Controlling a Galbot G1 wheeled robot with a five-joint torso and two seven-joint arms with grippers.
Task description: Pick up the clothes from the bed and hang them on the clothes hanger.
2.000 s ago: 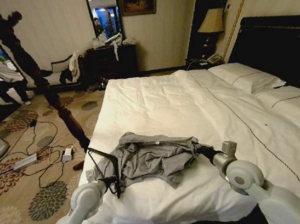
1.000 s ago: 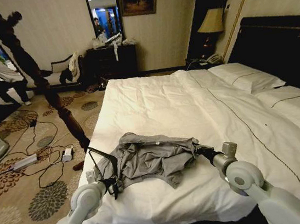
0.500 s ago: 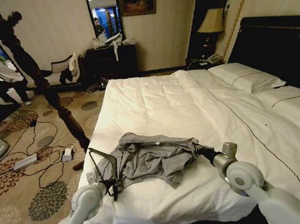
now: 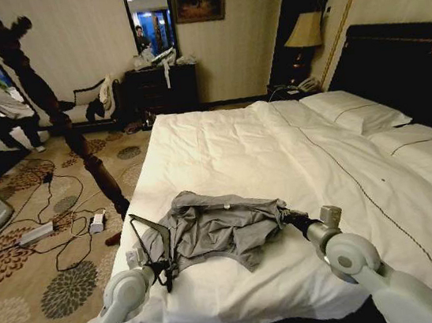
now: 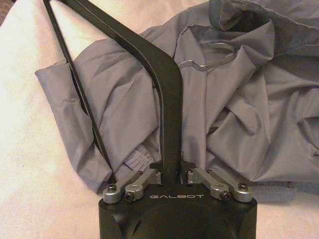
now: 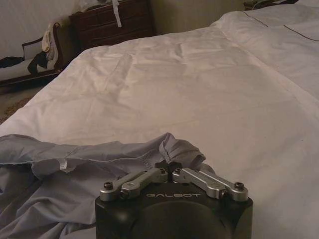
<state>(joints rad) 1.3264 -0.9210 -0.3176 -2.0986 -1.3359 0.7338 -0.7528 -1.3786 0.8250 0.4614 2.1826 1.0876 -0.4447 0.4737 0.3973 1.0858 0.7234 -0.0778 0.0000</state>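
Where any lettering can be read, only "GALBOT", in pale capitals on the black housing of each wrist. Left hand (image 5: 171, 172) pinched tight on one black arm of the clothes hanger (image 5: 160, 82), jaws closed to the bar's width; in the head view, low at the near left edge of the bed (image 4: 278, 145), left hand (image 4: 160, 266) at the end of a white forearm reaching up from the lower left, hanger (image 4: 151, 240) standing tilted above it. Silver wire hook (image 5: 209, 59) lying on the cloth beyond the black bar, its tip close under a fold. Clothes (image 4: 220, 226) crumpled in a grey heap on the white duvet near the foot of the bed, between the two hands, with the hanger's frame partly over the left side of the heap. Right hand (image 6: 167, 169) closed on a bunched fold at the right edge of the clothes (image 6: 75, 169), fingers drawn together with cloth rising between them; from the head view, right hand (image 4: 285, 218) at the heap's right end, forearm angled in from the lower right, elbow joint raised above the mattress. Pillows (image 4: 357, 111) at the far right by the black headboard (image 4: 402, 65).
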